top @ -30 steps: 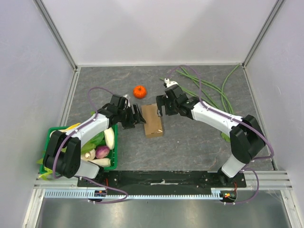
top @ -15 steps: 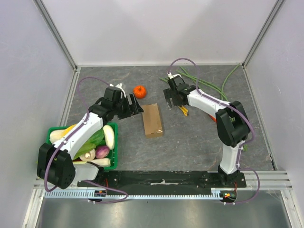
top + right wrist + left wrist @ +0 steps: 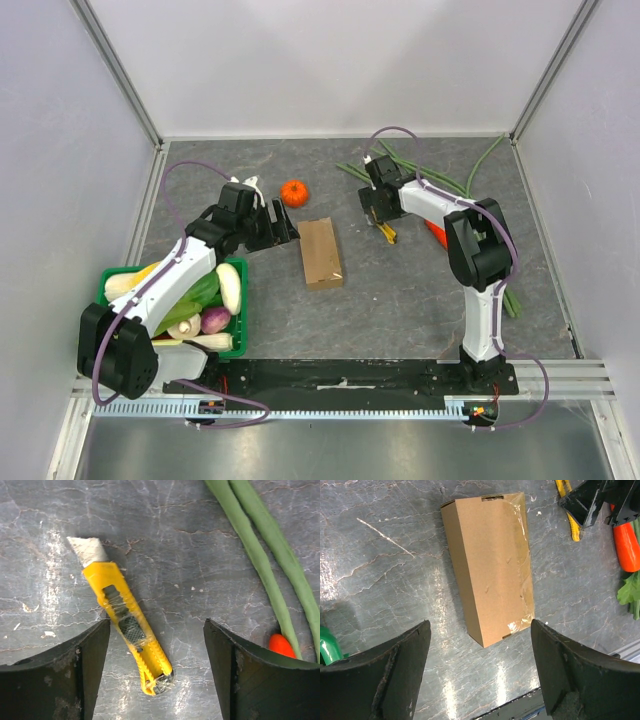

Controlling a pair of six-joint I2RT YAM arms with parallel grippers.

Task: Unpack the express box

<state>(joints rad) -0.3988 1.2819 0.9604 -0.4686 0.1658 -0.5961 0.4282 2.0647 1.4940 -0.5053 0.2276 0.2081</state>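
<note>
The express box (image 3: 321, 252) lies shut and flat on the grey table, clear tape along one edge (image 3: 490, 565). My left gripper (image 3: 286, 230) hangs open just left of the box; in the left wrist view its jaws (image 3: 481, 625) straddle the box's near corner without touching it. My right gripper (image 3: 378, 212) is open to the right of the box, above a yellow utility knife (image 3: 386, 233). Seen from the right wrist, the knife (image 3: 127, 625) lies on the table between the open jaws (image 3: 156, 625), nearer the left finger (image 3: 85, 670). Nothing is held.
A small pumpkin (image 3: 293, 193) sits behind the box. A green crate (image 3: 107, 280) of vegetables stands at the near left. Long green beans (image 3: 445, 190) (image 3: 260, 555) and a red-orange vegetable (image 3: 437, 233) (image 3: 626, 545) lie at the right, close to the knife.
Both grippers have left the box. The right one swung back and right to hover over the knife. The left one drew back to the left and opened a little wider.
</note>
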